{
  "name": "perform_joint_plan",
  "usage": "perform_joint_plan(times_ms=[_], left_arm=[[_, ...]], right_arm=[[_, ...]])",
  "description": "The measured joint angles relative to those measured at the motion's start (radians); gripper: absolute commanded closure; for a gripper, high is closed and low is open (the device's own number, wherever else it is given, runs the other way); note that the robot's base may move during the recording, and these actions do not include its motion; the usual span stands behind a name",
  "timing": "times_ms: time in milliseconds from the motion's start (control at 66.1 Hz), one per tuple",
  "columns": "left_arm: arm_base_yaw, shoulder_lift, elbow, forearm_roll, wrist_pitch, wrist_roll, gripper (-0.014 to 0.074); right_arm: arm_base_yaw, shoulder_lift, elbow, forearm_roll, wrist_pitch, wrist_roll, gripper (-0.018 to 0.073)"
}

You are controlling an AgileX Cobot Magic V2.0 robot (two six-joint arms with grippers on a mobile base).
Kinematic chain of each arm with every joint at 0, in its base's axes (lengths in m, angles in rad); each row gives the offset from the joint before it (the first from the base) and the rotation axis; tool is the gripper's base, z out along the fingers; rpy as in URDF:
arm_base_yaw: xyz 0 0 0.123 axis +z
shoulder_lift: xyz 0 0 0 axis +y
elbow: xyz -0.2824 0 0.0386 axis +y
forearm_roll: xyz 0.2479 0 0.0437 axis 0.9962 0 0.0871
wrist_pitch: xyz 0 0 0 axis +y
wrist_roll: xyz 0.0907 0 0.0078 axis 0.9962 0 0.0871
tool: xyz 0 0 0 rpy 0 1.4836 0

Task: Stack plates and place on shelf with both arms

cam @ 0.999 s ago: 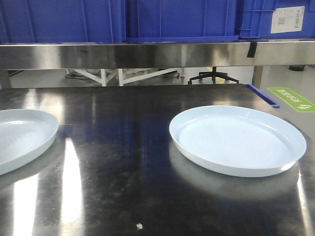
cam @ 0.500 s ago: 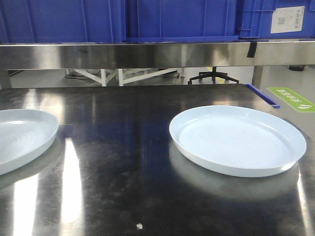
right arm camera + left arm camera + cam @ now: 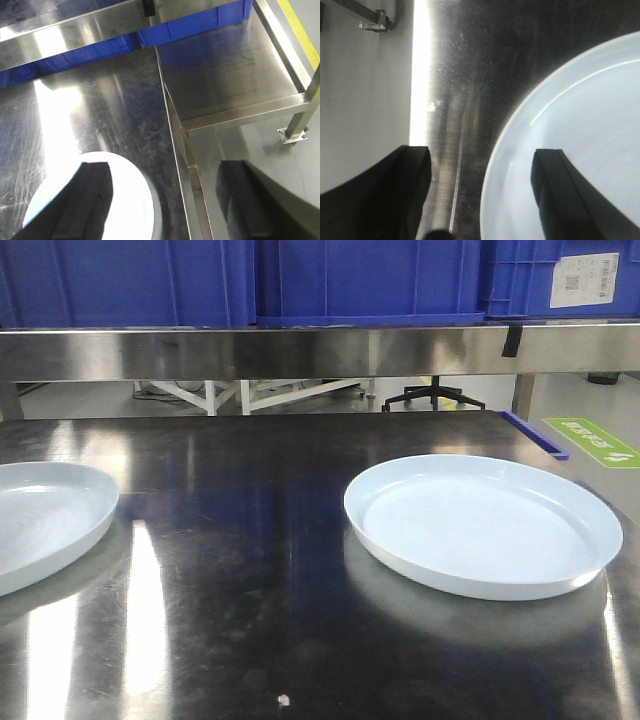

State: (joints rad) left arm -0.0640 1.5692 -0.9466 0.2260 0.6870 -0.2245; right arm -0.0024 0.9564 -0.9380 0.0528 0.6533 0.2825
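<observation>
Plates of glossy pale blue-white ware, two alike, large, round and shallow, sit well apart on a dark, reflective stainless steel table (image 3: pixel 250 560). In the front view the left plate (image 3: pixel 40 525) is cut off by the picture's left edge. The right plate (image 3: pixel 480 525) lies whole near the table's right side, light catching its low raised rim. Neither is stacked; both rest flat on the table. Behind them a brushed steel shelf rail (image 3: pixel 300 350) carries dark blue plastic crates (image 3: pixel 350 280)

The left wrist view looks straight down. The black left gripper (image 3: pixel 480 195) has its fingers (image 3: pixel 565 200) spread wide, one above the left plate's inside and the other over the table's bright edge, so the rim lies between them. Whether they touch the plate cannot be told

In the right wrist view the black right gripper (image 3: pixel 167 205) is also spread wide, with one finger over the right plate and the other over the grey floor (image 3: pixel 240 145) beyond the table's edge. A steel side shelf (image 3: pixel 225 65) stands just beside the table
</observation>
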Motion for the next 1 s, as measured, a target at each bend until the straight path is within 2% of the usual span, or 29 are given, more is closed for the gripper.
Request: perform_joint_plan(times_ms=[560, 590, 666, 757, 817, 999], left_arm=[[0.0, 0.042, -0.008, -0.002, -0.006, 0.0, 0.0131], [0.0, 0.044, -0.008, -0.002, -0.006, 0.0, 0.0149], [0.0, 0.045, -0.008, -0.008, -0.009, 0.0, 0.0271], [0.0, 0.049, -0.008, -0.019, -0.015, 0.0, 0.0525], [0.0, 0.049, -0.008, -0.029, -0.017, 0.0, 0.0482], [0.0, 0.049, -0.011, -0.051, -0.015, 0.0, 0.05]], right_arm=[[0.0, 0.0, 0.0, 0.0, 0.001, 0.0, 0.0009], [0.0, 0.0, 0.0, 0.0, 0.003, 0.0, 0.0009], [0.0, 0.0, 0.0, 0.0, 0.007, 0.0, 0.0009], [0.0, 0.0, 0.0, 0.0, 0.008, 0.0, 0.0009], [0.0, 0.0, 0.0, 0.0, 0.008, 0.0, 0.0009], [0.0, 0.0, 0.0, 0.0, 0.008, 0.0, 0.0009]])
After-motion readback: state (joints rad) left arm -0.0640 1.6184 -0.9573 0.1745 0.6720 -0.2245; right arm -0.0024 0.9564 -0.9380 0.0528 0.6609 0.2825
